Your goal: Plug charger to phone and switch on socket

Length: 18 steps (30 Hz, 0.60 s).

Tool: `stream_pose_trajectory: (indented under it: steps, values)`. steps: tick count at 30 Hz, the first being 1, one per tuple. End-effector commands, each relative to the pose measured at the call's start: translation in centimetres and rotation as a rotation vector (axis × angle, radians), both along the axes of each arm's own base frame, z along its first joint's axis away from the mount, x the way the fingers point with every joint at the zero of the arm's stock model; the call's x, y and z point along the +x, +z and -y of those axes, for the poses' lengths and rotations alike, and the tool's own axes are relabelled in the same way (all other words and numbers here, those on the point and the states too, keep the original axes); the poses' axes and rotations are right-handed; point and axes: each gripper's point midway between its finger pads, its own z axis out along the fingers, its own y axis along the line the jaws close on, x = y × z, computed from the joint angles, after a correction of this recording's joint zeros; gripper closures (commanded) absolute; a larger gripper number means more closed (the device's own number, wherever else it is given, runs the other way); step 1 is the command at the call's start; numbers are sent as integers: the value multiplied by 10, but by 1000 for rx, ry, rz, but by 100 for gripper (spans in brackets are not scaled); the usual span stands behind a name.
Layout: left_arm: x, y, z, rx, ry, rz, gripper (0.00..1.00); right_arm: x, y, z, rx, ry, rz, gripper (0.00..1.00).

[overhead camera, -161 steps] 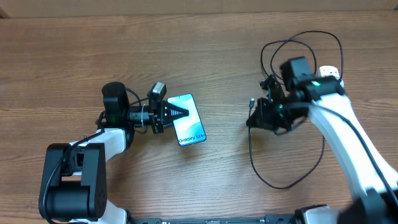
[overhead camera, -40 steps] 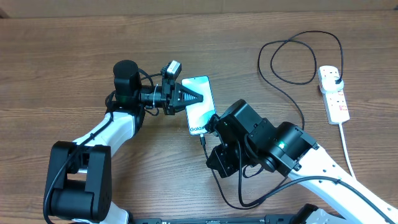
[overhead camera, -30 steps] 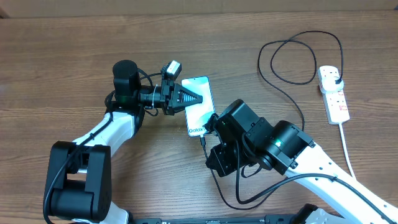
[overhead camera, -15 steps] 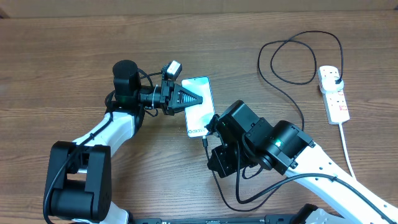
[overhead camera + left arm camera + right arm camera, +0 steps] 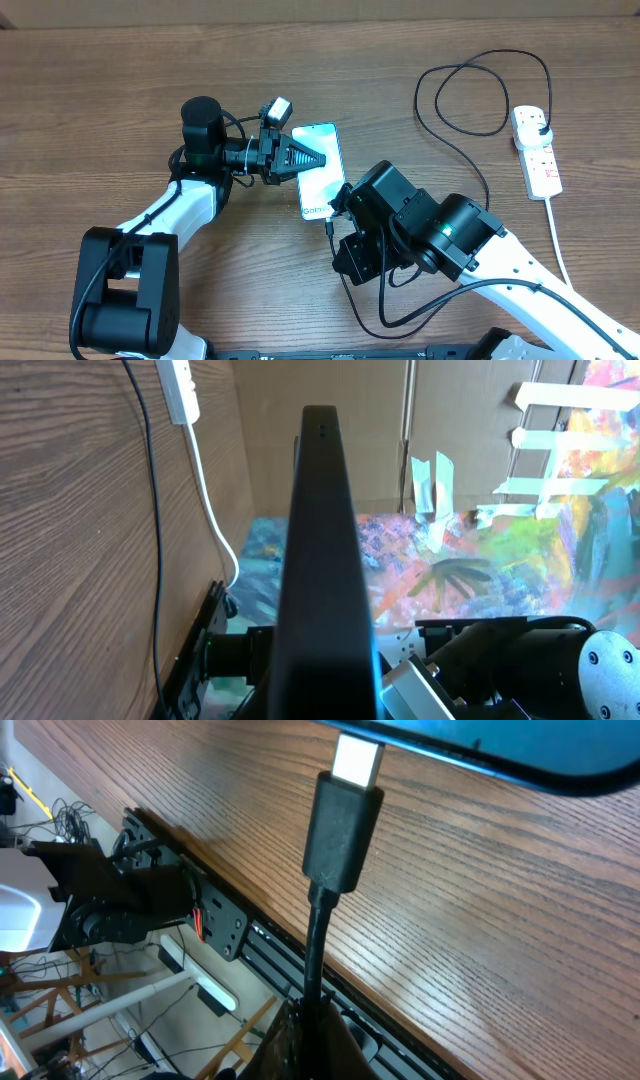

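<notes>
Black thin charger cable (image 5: 340, 830), pinched in right gripper (image 5: 305, 1055) jaws, tips against the lower edge of the slim teal-screened phone (image 5: 325, 185) clamped in left gripper (image 5: 315, 160) jaws. Plugging step: push straight in next.

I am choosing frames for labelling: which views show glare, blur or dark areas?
Overhead: evenly lit and sharp, with only soft shadows. Left wrist: the phone is a dark silhouette against a bright background. Right wrist: the metal tip of the charger glares white, and its cable blurs near the bottom.
</notes>
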Motion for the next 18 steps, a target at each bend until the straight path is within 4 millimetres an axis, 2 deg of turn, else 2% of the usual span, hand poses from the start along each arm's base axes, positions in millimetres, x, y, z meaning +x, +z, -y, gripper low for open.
stream_pose_trajectory:
  steps: [1, 18]
  values:
    - [4, 7, 1, -5, -6, 27, 96, 2, 1, -2, 2, -3, 14, 96]
    - [6, 6, 2, 4, 10, -24, 96, 2, 1, -2, 2, -3, 15, 96]
